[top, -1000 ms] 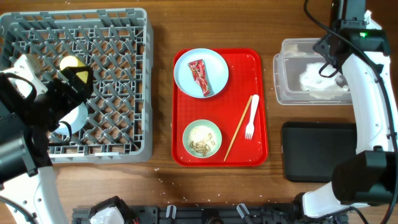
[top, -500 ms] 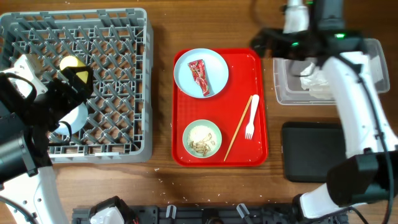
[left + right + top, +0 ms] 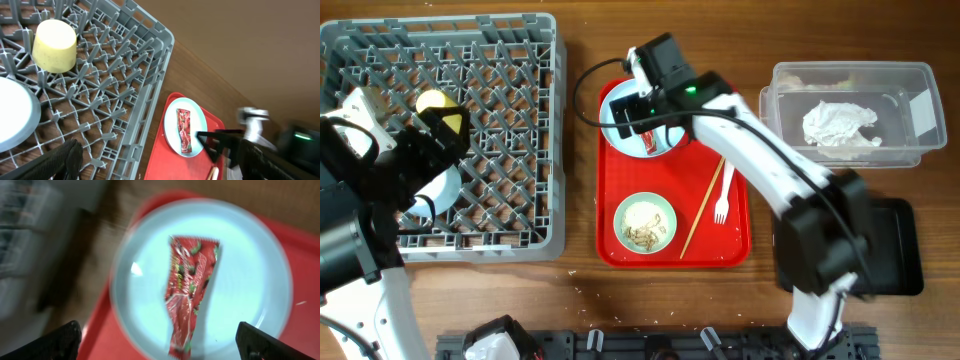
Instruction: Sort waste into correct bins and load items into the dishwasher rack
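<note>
The red snack wrapper (image 3: 646,133) lies on the pale blue plate (image 3: 672,108) at the back of the red tray; it also shows in the right wrist view (image 3: 190,287). My right gripper (image 3: 632,112) (image 3: 165,345) hovers just above it, open and empty. Crumpled white tissue (image 3: 838,122) lies in the clear tub (image 3: 790,150). The mint green bowl (image 3: 645,222) holds beige food scraps. The white fork (image 3: 722,195) and chopstick (image 3: 703,210) lie on the tray. My left gripper (image 3: 438,128) (image 3: 160,167) is open above the grey rack (image 3: 510,120), beside the yellow cup (image 3: 432,101) (image 3: 54,45) and light blue bowl (image 3: 448,184).
The red serving tray (image 3: 730,245) sits mid-table between the rack and the bins. The black tray (image 3: 900,255) lies front right, partly hidden under my right arm. A cable arcs over the wood left of the tray's back edge.
My right arm has swung left from over the clear tub to above the plate and wrapper. The tissue now shows uncovered in the tub. The left arm has not moved.
</note>
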### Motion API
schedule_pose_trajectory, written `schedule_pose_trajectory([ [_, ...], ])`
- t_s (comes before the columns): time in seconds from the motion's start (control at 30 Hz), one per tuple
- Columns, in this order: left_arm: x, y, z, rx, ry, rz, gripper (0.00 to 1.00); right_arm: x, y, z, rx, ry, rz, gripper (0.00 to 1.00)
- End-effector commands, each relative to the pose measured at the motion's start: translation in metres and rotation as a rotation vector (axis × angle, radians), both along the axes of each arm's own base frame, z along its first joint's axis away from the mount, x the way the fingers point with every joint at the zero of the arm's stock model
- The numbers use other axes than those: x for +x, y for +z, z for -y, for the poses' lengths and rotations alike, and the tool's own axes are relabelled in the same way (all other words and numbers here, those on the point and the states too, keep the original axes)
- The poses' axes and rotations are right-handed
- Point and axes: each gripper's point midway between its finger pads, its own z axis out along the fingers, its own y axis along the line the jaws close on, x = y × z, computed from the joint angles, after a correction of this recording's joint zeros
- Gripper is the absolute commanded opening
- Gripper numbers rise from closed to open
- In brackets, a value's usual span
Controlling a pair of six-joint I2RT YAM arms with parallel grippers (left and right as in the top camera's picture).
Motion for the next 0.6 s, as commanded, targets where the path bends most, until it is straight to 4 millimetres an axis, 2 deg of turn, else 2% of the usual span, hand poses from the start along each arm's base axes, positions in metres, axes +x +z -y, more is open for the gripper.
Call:
schedule_pose_trajectory([
  [0.0, 0.0, 0.001, 0.001, 0.009, -0.007, 0.003, 1.0, 0.003, -0.049, 0.01, -0.036, -0.132, -0.088, 0.99],
  [0.1, 0.0, 0.001, 0.001, 0.009, -0.007, 0.002, 1.0, -0.001, -0.075, 0.01, -0.058, -0.134, -0.134, 0.93],
  [0.2, 0.0, 0.001, 0.001, 0.009, -0.007, 0.002, 1.0, -0.004, -0.091, 0.012, -0.076, -0.142, -0.165, 0.75],
  [0.27, 0.0, 0.001, 0.001, 0.009, -0.007, 0.002, 1.0, -0.006, -0.095, 0.014, -0.083, -0.143, -0.176, 0.58],
  [0.33, 0.0, 0.0, 0.001, 0.009, -0.007, 0.001, 1.0, -0.005, -0.093, 0.013, -0.08, -0.145, -0.173, 0.27],
  [0.4, 0.0, 0.0, 0.001, 0.009, -0.007, 0.001, 1.0, -0.005, -0.088, 0.015, -0.069, -0.178, -0.175, 0.04],
  [0.47, 0.0, 0.0, 0.001, 0.009, -0.007, 0.002, 1.0, -0.002, -0.078, 0.018, -0.048, -0.215, -0.171, 0.04],
  [0.57, 0.0, 0.0, 0.001, 0.008, -0.007, 0.001, 1.0, 0.007, -0.052, 0.032, -0.043, -0.291, -0.135, 0.04],
])
